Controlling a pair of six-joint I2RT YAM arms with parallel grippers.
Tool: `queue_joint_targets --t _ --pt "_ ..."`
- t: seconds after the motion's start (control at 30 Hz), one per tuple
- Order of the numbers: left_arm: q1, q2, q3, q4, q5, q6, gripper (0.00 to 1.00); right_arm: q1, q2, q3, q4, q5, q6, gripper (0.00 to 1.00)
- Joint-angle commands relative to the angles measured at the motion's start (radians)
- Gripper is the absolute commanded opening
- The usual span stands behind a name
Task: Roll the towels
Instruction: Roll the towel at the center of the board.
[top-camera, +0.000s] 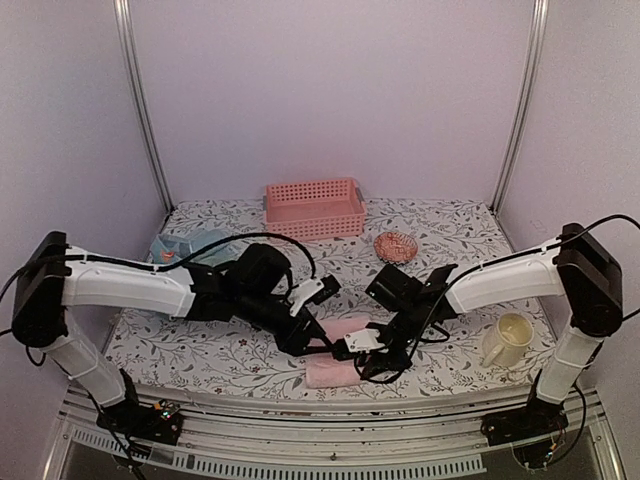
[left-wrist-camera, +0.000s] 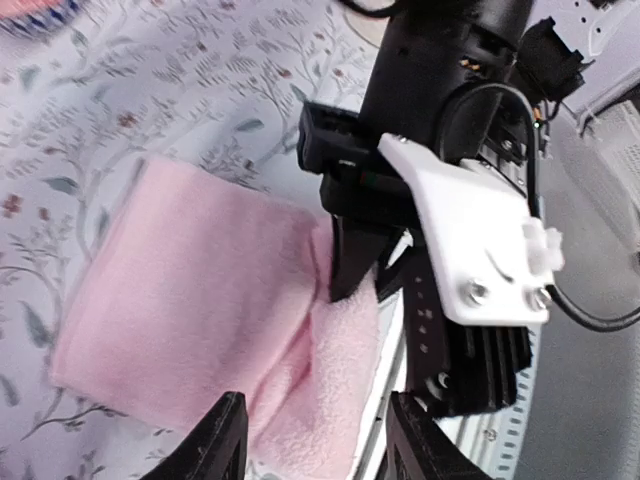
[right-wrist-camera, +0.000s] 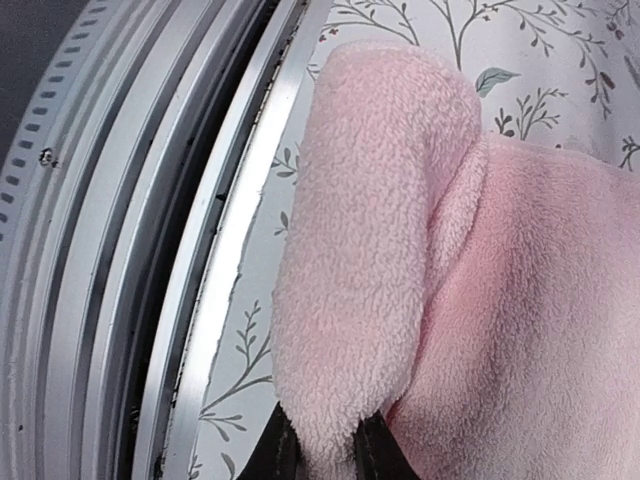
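A pink towel (top-camera: 330, 372) lies partly folded near the table's front edge, between the two grippers. My right gripper (right-wrist-camera: 322, 455) is shut on a raised fold of this pink towel (right-wrist-camera: 380, 230); its black fingers (right-wrist-camera: 372, 452) pinch the fleece from both sides. The left wrist view shows the same pinch from the other side, on the towel's (left-wrist-camera: 190, 300) right-hand edge. My left gripper (left-wrist-camera: 320, 445) stands open over the towel's near corner, its fingers (left-wrist-camera: 215, 440) on either side of the cloth without gripping it. Bluish towels (top-camera: 185, 245) lie bunched at the back left, partly hidden by my left arm.
A pink slatted basket (top-camera: 315, 208) stands at the back centre. A small red-patterned round object (top-camera: 396, 246) sits right of it. A cream mug (top-camera: 507, 340) stands at the right front. The metal front rail (right-wrist-camera: 150, 250) runs right next to the towel.
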Motion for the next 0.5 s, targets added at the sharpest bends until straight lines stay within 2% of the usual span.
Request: queue_joint_targets --t 0.0,0.1,0.17,0.23,0.33,0.47 --pt "-0.114 -0.172 -0.128 0.145 -0.379 0.035 0.49 -0.083 0.13 0.127 -0.268 -0.24 0.004 0.12" --pt "-0.228 -0.25 -0.228 0.211 -0.569 0.098 0.46 -0.158 0.293 0.308 -0.46 -0.393 0.0 0.12" --pt "-0.303 -0.246 -0.237 0.186 -0.716 0.131 0.45 -0.208 0.439 0.438 -0.645 -0.475 -0.036 0.12" --pt "-0.357 -0.218 -0.225 0.151 -0.78 0.171 0.44 -0.233 0.525 0.526 -0.746 -0.519 -0.066 0.12" --pt "-0.396 -0.147 -0.19 0.132 -0.804 0.22 0.46 -0.248 0.592 0.596 -0.816 -0.544 -0.096 0.12" --pt "-0.407 -0.018 -0.104 0.105 -0.846 0.285 0.51 -0.248 0.594 0.598 -0.789 -0.504 -0.077 0.12"
